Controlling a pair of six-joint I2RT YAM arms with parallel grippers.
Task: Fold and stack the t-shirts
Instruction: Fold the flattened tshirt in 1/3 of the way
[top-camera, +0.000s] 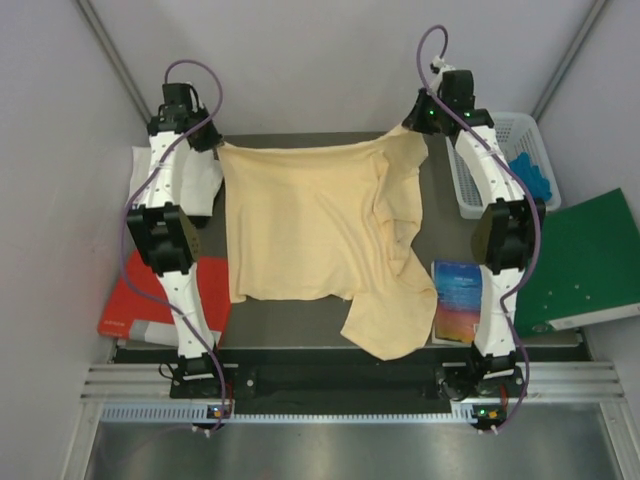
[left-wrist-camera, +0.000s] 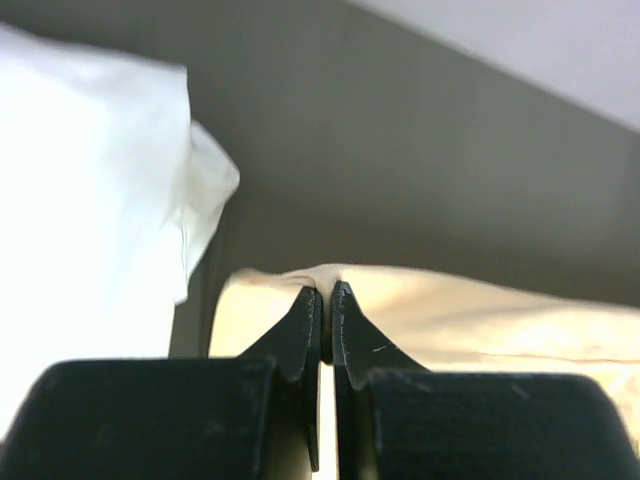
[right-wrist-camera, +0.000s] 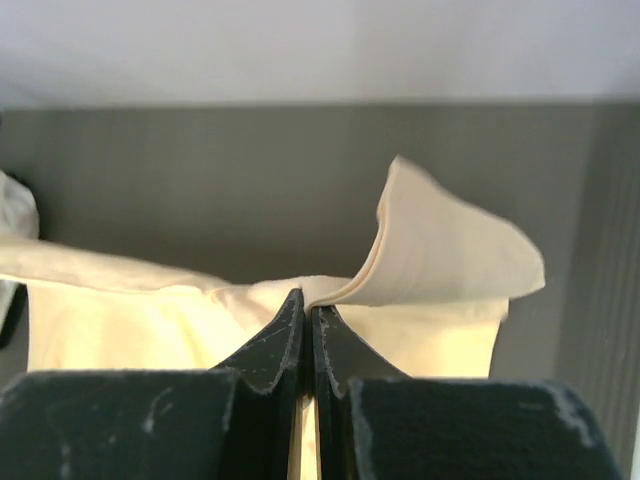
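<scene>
The peach-yellow t-shirt (top-camera: 310, 230) is stretched over the dark table, its far edge held up between both grippers. My left gripper (top-camera: 212, 140) is shut on its far left corner (left-wrist-camera: 325, 275). My right gripper (top-camera: 418, 122) is shut on its far right corner (right-wrist-camera: 310, 290), where a flap of cloth (right-wrist-camera: 450, 250) curls up. The shirt's right side hangs crumpled, a fold reaching the near table edge (top-camera: 390, 320). The white t-shirt (top-camera: 200, 180) lies folded at the far left beside the left arm; it also shows in the left wrist view (left-wrist-camera: 90, 170).
A red book (top-camera: 150, 305) lies at the near left under the left arm. A colourful book (top-camera: 457, 300) lies at the near right. A white basket (top-camera: 500, 165) with blue items stands at the far right, a green folder (top-camera: 585, 260) beside it.
</scene>
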